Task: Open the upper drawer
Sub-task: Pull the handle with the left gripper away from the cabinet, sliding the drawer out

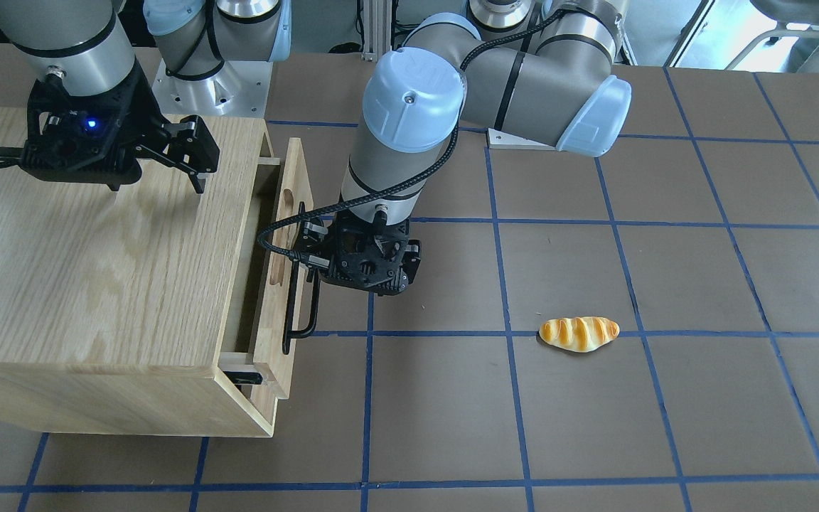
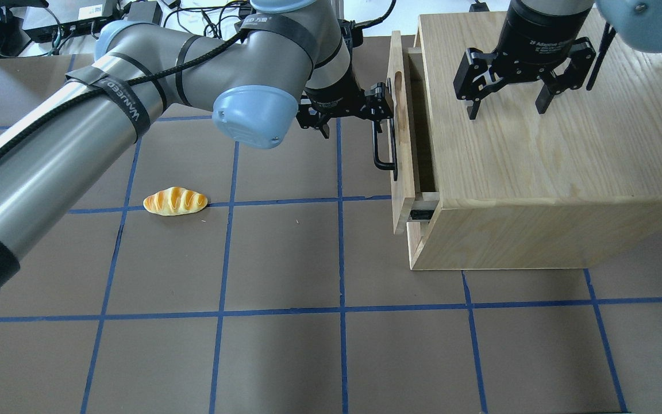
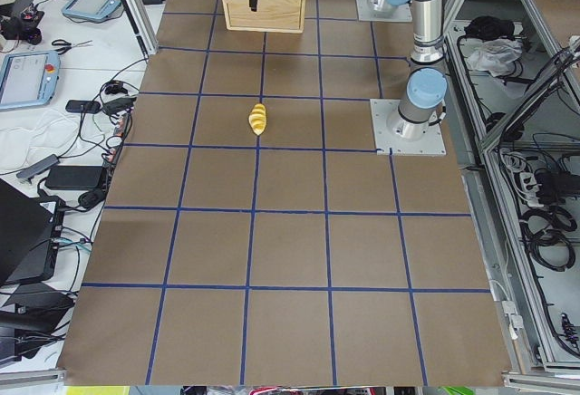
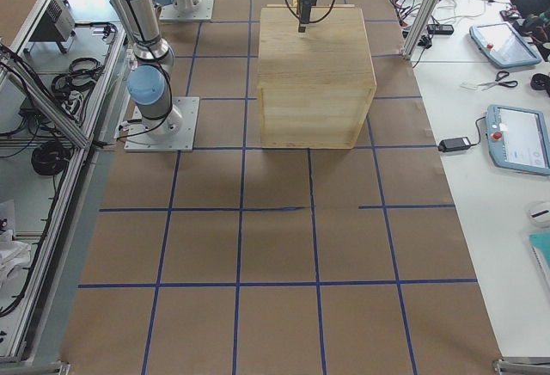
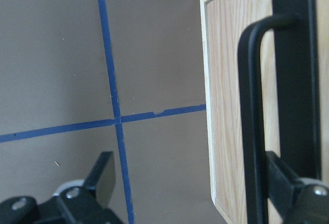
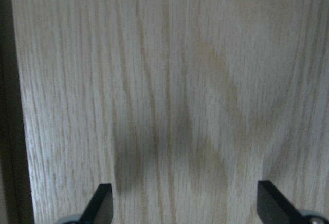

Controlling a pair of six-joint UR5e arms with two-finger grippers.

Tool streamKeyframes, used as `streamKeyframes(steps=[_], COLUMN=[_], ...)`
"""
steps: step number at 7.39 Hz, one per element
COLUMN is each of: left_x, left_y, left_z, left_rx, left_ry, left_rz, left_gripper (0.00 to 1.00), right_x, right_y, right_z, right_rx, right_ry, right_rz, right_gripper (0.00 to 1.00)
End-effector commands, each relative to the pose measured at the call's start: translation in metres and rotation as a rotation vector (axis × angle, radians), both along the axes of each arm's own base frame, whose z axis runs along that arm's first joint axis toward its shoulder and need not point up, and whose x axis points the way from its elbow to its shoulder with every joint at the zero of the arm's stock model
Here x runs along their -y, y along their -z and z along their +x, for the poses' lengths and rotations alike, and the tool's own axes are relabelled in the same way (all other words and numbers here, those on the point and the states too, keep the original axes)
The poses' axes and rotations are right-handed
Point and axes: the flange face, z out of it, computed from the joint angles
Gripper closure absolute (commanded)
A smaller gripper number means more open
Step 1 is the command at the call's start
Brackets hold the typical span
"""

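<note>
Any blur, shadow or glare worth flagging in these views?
Left wrist view: the black bar handle is close and soft-edged. Right wrist view: soft focus, with a dim shadow on the cabinet top. Front-facing view: pale sheen on that top.

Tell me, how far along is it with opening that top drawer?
Partly done: the upper drawer already stands out a little from the cabinet, a gap showing behind its front. In hand: the left tool, open, has its fingers either side of the black handle. The right tool is open over the cabinet top. Left: pulling the drawer further out.
</note>
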Motion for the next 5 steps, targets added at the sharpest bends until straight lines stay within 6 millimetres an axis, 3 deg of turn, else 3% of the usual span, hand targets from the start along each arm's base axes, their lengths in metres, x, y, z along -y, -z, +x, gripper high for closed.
streamKeyframes(steps=[1, 5], left_x=[0.002, 0.011], left_y=[-0.001, -0.009], left_z=[0.005, 0.035], left_rx=[0.004, 0.017], left_ry=[0.002, 0.017], left_rz=[-0.001, 0.005], left_gripper=[0.00, 0.00], right_x=[0.000, 0.000], right_y=[0.000, 0.000], right_z=[0.000, 0.000], right_rx=[0.000, 0.000], right_ry=[-0.001, 0.001], right_rz=[0.000, 0.000], right_gripper=[0.00, 0.00])
